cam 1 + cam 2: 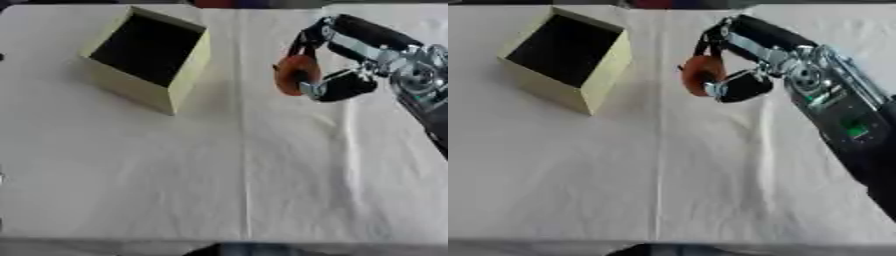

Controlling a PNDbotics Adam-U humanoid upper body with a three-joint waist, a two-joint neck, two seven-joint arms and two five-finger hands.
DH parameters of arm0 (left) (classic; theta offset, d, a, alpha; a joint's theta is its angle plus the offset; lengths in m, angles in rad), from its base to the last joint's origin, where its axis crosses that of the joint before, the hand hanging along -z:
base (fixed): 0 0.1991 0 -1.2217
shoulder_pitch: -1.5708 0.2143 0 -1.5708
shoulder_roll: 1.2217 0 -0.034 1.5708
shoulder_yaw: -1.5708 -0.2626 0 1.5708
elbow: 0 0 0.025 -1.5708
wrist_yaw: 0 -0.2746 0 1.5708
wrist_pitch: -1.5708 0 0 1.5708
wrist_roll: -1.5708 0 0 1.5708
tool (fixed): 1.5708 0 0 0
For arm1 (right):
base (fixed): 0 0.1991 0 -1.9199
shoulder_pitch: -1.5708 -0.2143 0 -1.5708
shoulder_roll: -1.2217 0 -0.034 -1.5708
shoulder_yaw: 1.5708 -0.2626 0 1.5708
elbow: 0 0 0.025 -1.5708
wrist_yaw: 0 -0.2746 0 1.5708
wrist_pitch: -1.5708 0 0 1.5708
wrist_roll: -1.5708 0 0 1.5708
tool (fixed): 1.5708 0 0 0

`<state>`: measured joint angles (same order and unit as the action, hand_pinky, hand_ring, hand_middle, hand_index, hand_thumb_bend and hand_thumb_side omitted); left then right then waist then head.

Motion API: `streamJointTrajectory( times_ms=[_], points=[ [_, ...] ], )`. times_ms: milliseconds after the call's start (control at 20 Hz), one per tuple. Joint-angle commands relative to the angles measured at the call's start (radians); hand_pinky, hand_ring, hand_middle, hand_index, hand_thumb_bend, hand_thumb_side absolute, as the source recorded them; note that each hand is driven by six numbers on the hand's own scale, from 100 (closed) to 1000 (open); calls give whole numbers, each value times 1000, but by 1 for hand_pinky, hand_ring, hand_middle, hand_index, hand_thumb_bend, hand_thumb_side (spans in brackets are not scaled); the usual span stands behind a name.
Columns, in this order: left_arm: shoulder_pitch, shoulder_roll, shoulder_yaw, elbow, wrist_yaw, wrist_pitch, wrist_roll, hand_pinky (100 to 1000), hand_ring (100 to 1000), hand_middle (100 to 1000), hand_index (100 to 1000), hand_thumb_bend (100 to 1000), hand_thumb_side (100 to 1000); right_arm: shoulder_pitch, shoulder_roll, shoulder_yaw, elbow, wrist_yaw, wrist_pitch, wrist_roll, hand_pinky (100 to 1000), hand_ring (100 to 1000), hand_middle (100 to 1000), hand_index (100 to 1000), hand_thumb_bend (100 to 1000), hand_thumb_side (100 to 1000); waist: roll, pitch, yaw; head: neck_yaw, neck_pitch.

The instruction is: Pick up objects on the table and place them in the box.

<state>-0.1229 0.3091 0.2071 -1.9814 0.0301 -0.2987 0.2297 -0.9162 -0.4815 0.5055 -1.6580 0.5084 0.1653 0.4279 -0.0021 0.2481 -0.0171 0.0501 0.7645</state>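
White-clothed table (pixel 219 190), one box (pixel 149 55), right hand (pixel 750 60) fingers around one orange object (pixel 702 74).

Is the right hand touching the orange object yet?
Touching. The right eye view shows the right hand with fingers and thumb curled round the orange object.

Your inventory by colour: box (pixel 149 55), pale yellow outside, dark within; round object (pixel 293 75), orange-red; right hand (pixel 346 60), black with silver joints; worktop (pixel 227 170), plain off-white cloth, unpatterned; arm panel, small green patch.
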Motion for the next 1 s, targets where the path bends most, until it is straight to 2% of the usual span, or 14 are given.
streamJointTrajectory(
  times_ms=[50, 500, 550, 600, 800, 1000],
  points=[
    [-9, 16, 1, -19, 4, -1, -8, 530, 613, 644, 753, 100, 675, -74, 66, -3, 33, 67, -22, -1, 802, 662, 379, 684, 100, 100, 2, -22, 6, -10, -6],
    [-22, 10, -8, -19, 17, -4, -21, 530, 613, 645, 753, 100, 674, -272, 349, -28, 355, 272, -132, -78, 818, 675, 389, 693, 100, 100, 15, -20, 33, -51, -27],
    [-24, 9, -9, -19, 19, -4, -23, 530, 613, 645, 753, 100, 678, -295, 378, -35, 399, 303, -141, -92, 820, 677, 390, 694, 100, 240, 17, -18, 37, -60, -29],
    [-25, 7, -10, -19, 20, -5, -25, 530, 613, 645, 753, 100, 674, -316, 406, -46, 444, 334, -151, -108, 820, 677, 390, 694, 100, 100, 19, -17, 41, -67, -30],
    [-30, 3, -13, -19, 26, -5, -31, 529, 613, 645, 753, 100, 674, -371, 509, -116, 604, 454, -176, -193, 818, 675, 387, 692, 100, 100, 24, -10, 51, -86, -36],
    [-36, -1, -17, -19, 32, -5, -38, 529, 614, 645, 753, 100, 674, -384, 588, -171, 690, 571, -180, -276, 820, 678, 391, 694, 100, 100, 26, -4, 61, -97, -40]
  ],
)
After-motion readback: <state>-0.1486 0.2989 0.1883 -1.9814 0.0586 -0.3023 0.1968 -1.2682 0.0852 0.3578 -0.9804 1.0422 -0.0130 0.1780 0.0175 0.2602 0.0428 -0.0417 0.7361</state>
